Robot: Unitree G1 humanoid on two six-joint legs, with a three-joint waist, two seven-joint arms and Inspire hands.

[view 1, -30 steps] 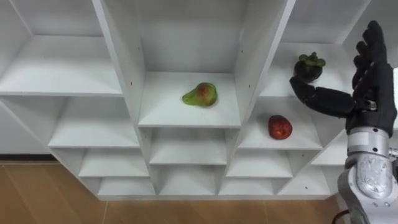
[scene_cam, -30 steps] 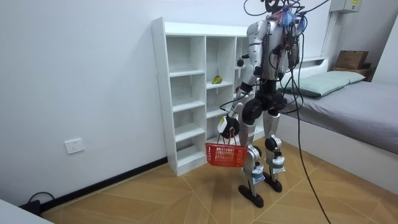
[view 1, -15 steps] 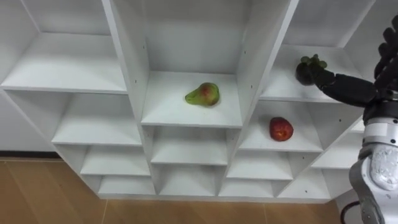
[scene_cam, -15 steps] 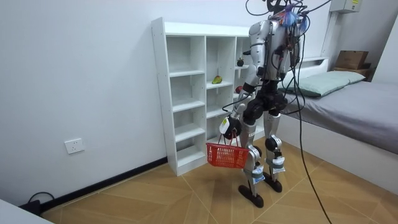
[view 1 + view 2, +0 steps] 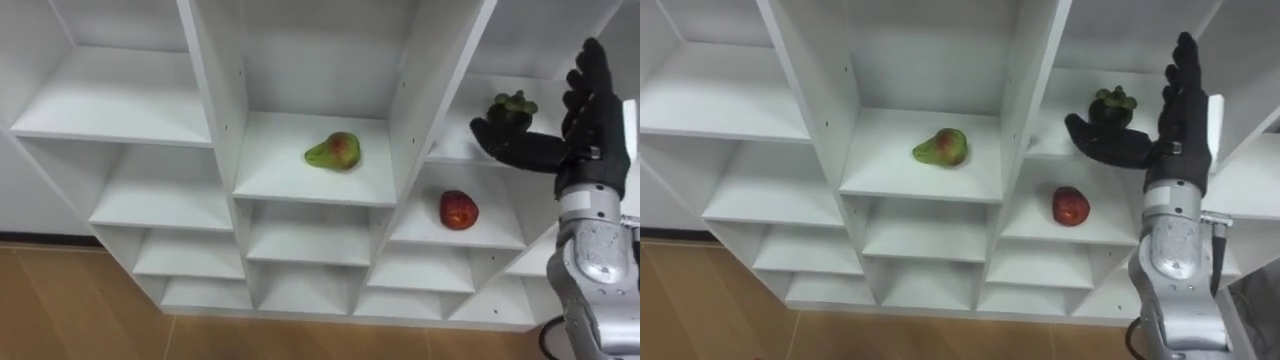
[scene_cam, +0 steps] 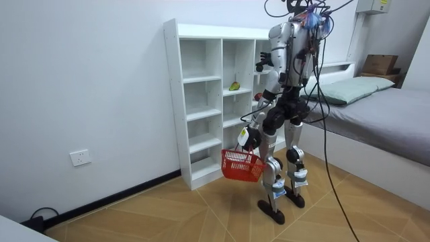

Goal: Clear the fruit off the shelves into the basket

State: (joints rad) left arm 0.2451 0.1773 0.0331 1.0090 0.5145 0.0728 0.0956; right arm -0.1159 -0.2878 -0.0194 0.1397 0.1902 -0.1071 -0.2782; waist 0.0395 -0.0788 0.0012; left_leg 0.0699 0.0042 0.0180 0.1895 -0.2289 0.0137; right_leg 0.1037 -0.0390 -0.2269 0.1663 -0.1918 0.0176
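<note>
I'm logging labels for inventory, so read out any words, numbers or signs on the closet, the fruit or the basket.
No text can be read anywhere.
On the white closet, pear, apple, mangosteen and red basket, no print shows.
The yellow label at the room view's top right is too small to read.

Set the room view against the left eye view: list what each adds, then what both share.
Room view: the red basket hanging from the left hand, a bed, a wall socket. Left eye view: a clear look at the apple and at the mangosteen beside the open right hand. Both: the white shelf unit and the pear.
</note>
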